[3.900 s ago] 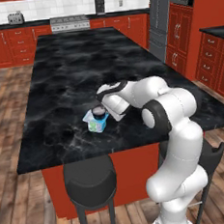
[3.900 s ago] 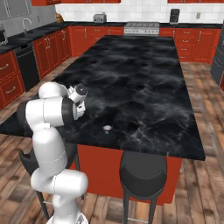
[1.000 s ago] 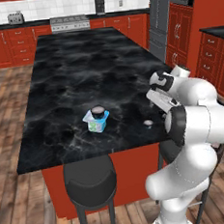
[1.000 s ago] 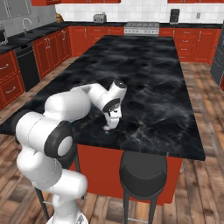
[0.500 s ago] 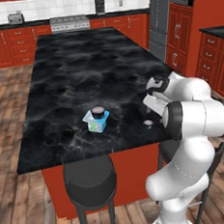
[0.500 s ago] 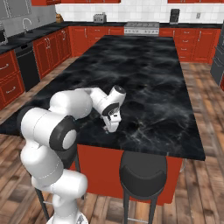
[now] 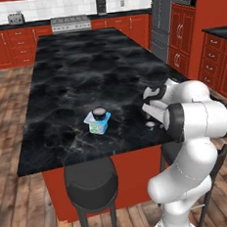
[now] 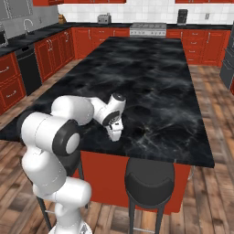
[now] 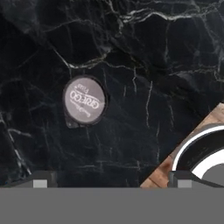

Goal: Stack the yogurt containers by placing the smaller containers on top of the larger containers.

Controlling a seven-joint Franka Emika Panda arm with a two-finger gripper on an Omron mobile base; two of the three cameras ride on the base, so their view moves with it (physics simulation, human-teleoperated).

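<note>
The larger container (image 7: 97, 126), a white tub with a light-blue square rim, stands near the counter's front edge. One smaller container (image 7: 99, 113), a dark cup with a pale top, sits on it. Another small cup (image 7: 150, 125) rests on the counter to the right, close to the front edge. In the hand view this cup (image 9: 84, 100) shows its pale printed lid, left of centre between the fingertips. My gripper (image 7: 154, 117) (image 8: 115, 133) (image 9: 111, 181) hangs open just above it, holding nothing.
The black marble island counter (image 7: 82, 74) stretches away behind. Black round stools (image 7: 91, 179) (image 8: 150, 176) stand against its front edge; a stool seat (image 9: 201, 153) and wooden floor show past the edge beside the cup.
Since the earliest frame my arm has left the tub, where one cup now sits, and swung right. Over the last second the hand has lowered over the cup on the counter, jaws still open.
</note>
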